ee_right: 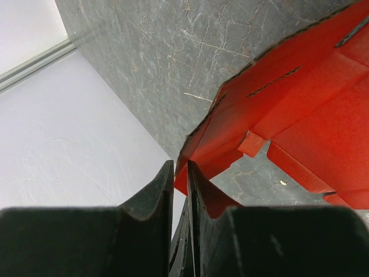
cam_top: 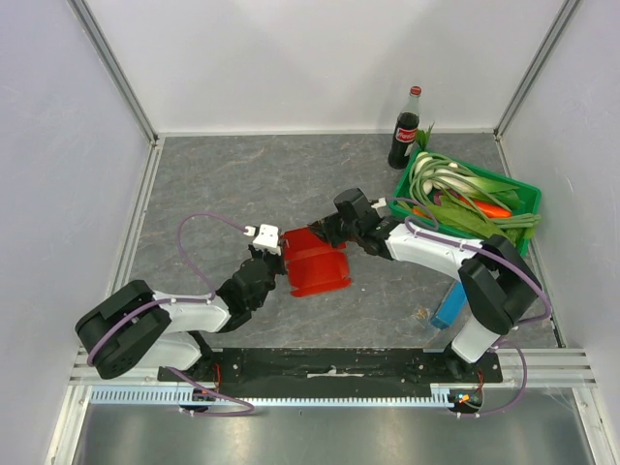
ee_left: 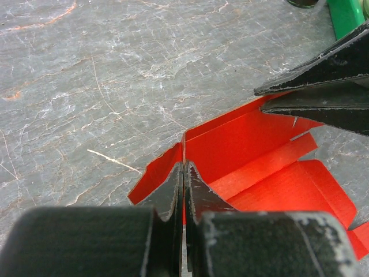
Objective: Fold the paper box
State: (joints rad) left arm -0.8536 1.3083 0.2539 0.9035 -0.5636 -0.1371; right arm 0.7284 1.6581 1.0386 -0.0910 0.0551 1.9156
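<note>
Top external view: the paper box (cam_top: 318,263), a bright red die-cut sheet only partly formed, lies near the middle of the grey bench (cam_top: 223,184), between the two arms and well apart from the green crate (cam_top: 484,199) at the far right. The left hand (cam_top: 275,254) meets the sheet's left edge; the right hand (cam_top: 327,231) meets its far edge.

Left wrist view: the left hand's fingers (ee_left: 199,190) are pressed together with a thin upright wall of red card pinched between them, so this hand grips the box.

Right wrist view: the right hand's fingers (ee_right: 155,196) are likewise nearly shut, and a corner of a red panel runs into the narrow slot between them. This hand appears to grip the box too, though the contact itself is partly hidden.

Handling, as judged: the card is very light, thin and springy, stiff only along its scored creases. It is liable to bow, slip or tear at the perforated lines and notched tabs if pulled hard. Holds are best taken on panel edges close to a crease, one hand anchoring while the other bends a flap.
</note>
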